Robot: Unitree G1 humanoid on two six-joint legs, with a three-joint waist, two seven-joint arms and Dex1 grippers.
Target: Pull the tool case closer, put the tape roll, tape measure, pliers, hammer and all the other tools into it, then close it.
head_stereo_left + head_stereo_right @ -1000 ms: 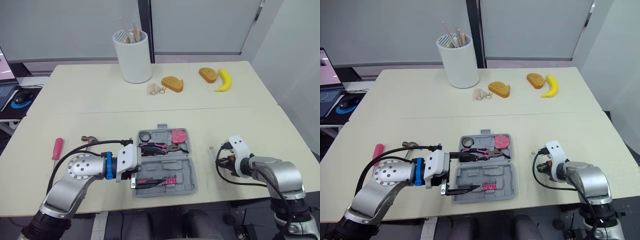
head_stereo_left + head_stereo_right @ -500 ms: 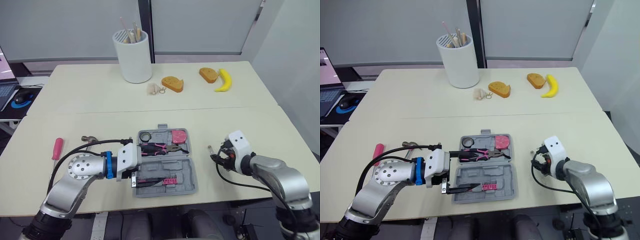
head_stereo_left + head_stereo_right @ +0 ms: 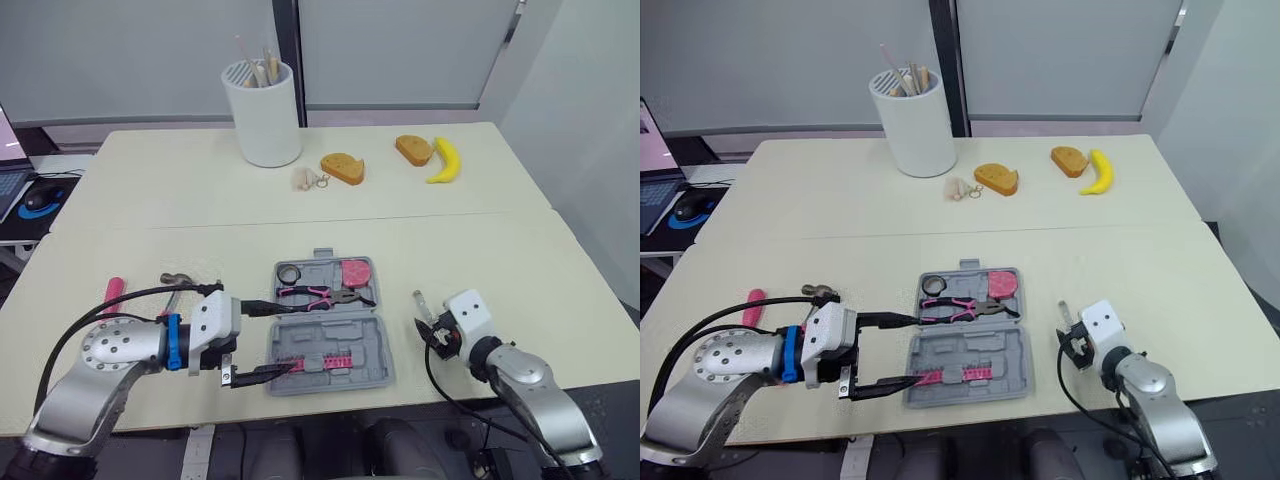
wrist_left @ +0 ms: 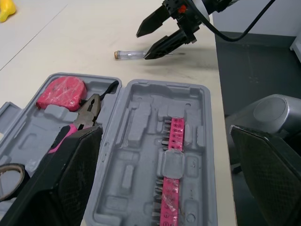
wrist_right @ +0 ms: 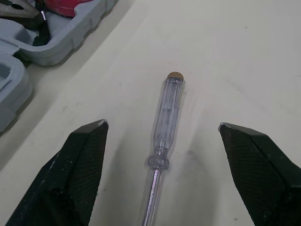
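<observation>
The grey tool case (image 3: 372, 325) lies open near the table's front edge. It holds the tape roll (image 3: 289, 272), a red tape measure (image 3: 357, 271), pink pliers (image 3: 318, 294) and a pink bit strip (image 4: 171, 160). My left gripper (image 3: 266, 339) is open at the case's left edge, its fingers straddling the lower tray. Left of the case lie the hammer (image 3: 180, 279) and a pink-handled screwdriver (image 3: 113, 291). A clear-handled screwdriver (image 5: 165, 117) lies right of the case, and my right gripper (image 5: 162, 125) stands open on either side of it, holding nothing.
At the back stand a white cup of sticks (image 3: 267, 112), two bread pieces (image 3: 343, 167) (image 3: 414, 149), a banana (image 3: 445, 160) and a small keyring (image 3: 309, 178). A mouse (image 3: 40, 198) sits on a side desk at far left.
My right gripper has opened and turned at the clear screwdriver. My left arm has drawn back to the left, still open. The case has not moved.
</observation>
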